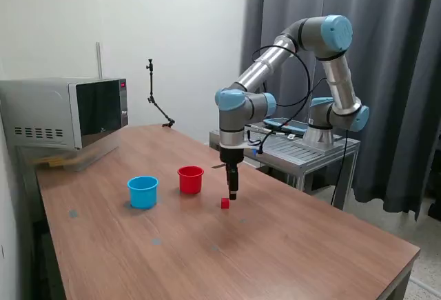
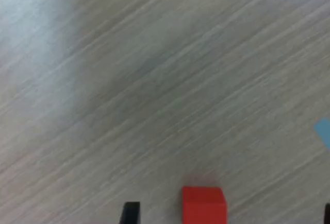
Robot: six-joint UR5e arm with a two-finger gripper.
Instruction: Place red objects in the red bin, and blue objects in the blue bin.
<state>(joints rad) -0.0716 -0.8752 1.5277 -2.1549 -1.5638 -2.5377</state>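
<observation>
Red cube (image 1: 225, 203) beside pincer (image 1: 233, 196), mid-table (image 1: 289, 245)

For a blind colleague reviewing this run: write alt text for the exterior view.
A robot arm points its gripper straight down just above a wooden table, right beside a small red cube. A red cup and a light blue cup stand further to the exterior view's left, with a microwave at the table's far corner.

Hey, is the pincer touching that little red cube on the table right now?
Apart. In the wrist view, bare table shows between the red cube and the pincer's visible fingertip.
</observation>
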